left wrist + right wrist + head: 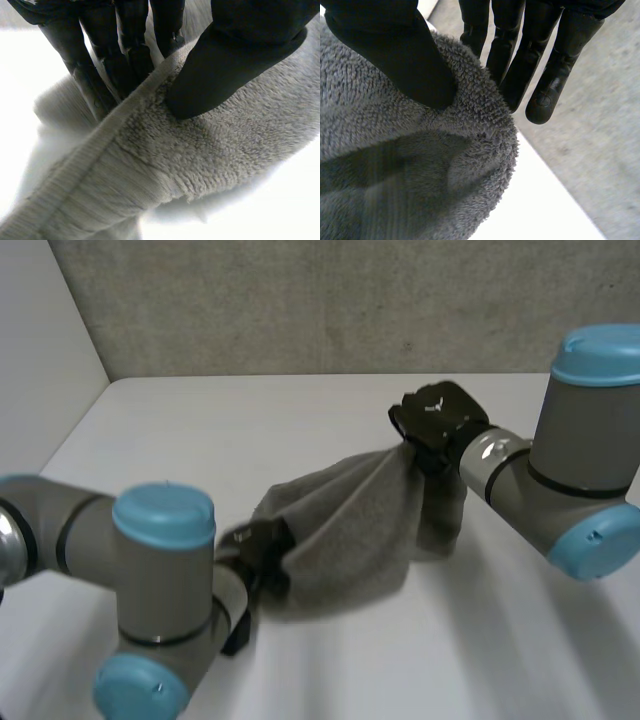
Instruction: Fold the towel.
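Note:
A grey terry towel (350,525) hangs bunched between my two hands over the white table (220,430). My left hand (262,552) grips its near left end; in the left wrist view the thumb (235,55) presses the hemmed edge of the towel (165,165) against the fingers (100,60). My right hand (435,420) holds the far right end, raised off the table. In the right wrist view its thumb (400,50) pinches a fold of the towel (420,165) against the fingers (520,55).
A grey wall (320,300) runs along the table's far edge, and a pale side wall (40,350) stands at the left. Bare table lies behind the towel and to the front right.

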Robot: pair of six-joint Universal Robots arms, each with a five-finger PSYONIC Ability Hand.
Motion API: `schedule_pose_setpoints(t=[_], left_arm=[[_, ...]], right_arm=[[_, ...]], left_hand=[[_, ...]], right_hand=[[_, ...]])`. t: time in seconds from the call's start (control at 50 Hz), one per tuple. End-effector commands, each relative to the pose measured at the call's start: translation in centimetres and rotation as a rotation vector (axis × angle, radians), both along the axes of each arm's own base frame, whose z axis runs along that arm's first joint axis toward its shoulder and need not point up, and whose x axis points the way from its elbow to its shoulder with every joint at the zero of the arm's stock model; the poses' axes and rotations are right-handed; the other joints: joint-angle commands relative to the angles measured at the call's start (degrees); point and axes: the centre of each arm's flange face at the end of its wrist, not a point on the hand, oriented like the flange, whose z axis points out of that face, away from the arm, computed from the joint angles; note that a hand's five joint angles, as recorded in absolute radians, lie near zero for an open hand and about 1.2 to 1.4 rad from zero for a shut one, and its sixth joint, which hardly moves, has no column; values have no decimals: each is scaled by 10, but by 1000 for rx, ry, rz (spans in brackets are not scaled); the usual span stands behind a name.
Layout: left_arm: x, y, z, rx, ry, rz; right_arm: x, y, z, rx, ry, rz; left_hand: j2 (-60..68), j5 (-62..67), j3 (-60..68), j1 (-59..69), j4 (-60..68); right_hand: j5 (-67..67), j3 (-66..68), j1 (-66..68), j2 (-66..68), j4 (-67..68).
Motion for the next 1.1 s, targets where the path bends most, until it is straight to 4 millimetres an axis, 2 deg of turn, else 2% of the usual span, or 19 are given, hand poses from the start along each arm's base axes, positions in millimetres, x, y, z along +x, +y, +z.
schedule_pose_setpoints(t=[0.02,0.1,0.12,0.16,0.26,0.34,0.38,0.4,0.44,0.46,0.52,0.54,0.58,0.6,0.64,0.7,0.84,0.88,1.1], left_arm=[[-22,-83,112,-521,24,64],[-28,-113,212,-923,122,141],[-28,-113,213,-924,122,141],[-25,-116,268,-1171,189,213],[-14,-114,303,-1372,223,294],[-8,-121,273,-1297,123,281],[-3,-123,230,-1180,32,243],[-3,-123,230,-1179,31,242],[1,-119,178,-1055,-55,198],[1,-119,178,-1055,-55,198],[7,-109,122,-920,-146,141],[7,-109,122,-919,-146,141],[12,-93,58,-769,-257,42],[12,-92,58,-768,-257,42],[20,-78,18,-668,-348,-22],[26,-64,-4,-599,-427,-68],[36,-48,-14,-527,-504,-113],[37,-46,-10,-525,-506,-112],[54,-30,10,-493,-521,-97]], right_arm=[[14,-35,51,-308,-75,-34],[13,-51,126,-704,-352,-130],[9,-49,150,-826,-451,-140],[6,-44,165,-914,-533,-140],[4,-38,163,-945,-558,-128],[8,-37,132,-835,-481,-93],[10,-37,117,-787,-445,-73],[10,-37,117,-787,-445,-73],[14,-32,84,-672,-367,-13],[14,-32,84,-672,-366,-13],[15,-27,42,-512,-266,23],[14,-25,14,-409,-196,20],[8,-15,-31,-215,-51,13],[4,-8,-54,-114,23,6],[-1,-3,-70,-38,82,-3],[-9,8,-96,108,176,-25],[-17,19,-97,205,224,-45],[-21,25,-82,202,205,-53],[-47,29,-43,212,81,-146]], left_hand=[[110,116,110,128,109],[110,116,110,128,109],[110,116,110,128,109],[110,116,110,128,109],[110,116,110,128,109],[110,116,110,128,109],[110,116,110,128,109],[110,116,110,128,109],[110,116,110,128,109],[110,116,110,128,109],[110,116,110,128,109],[110,116,110,128,109],[110,116,110,128,109],[110,116,110,128,109],[110,116,110,128,109],[110,116,110,128,109],[110,116,110,128,109],[110,116,110,128,109],[110,116,110,128,109]], right_hand=[[154,122,263,132,117],[154,122,263,132,117],[154,122,263,132,117],[154,122,263,132,117],[154,122,263,132,117],[154,122,263,132,117],[154,122,263,132,117],[154,122,263,132,117],[154,122,263,132,117],[154,122,263,132,117],[154,122,263,132,117],[154,122,263,132,117],[154,122,263,132,117],[154,122,263,132,117],[154,122,263,132,117],[154,122,263,132,117],[15,-17,124,-7,-22],[-148,-180,-39,-170,-185],[-406,-438,-296,-428,-442]])
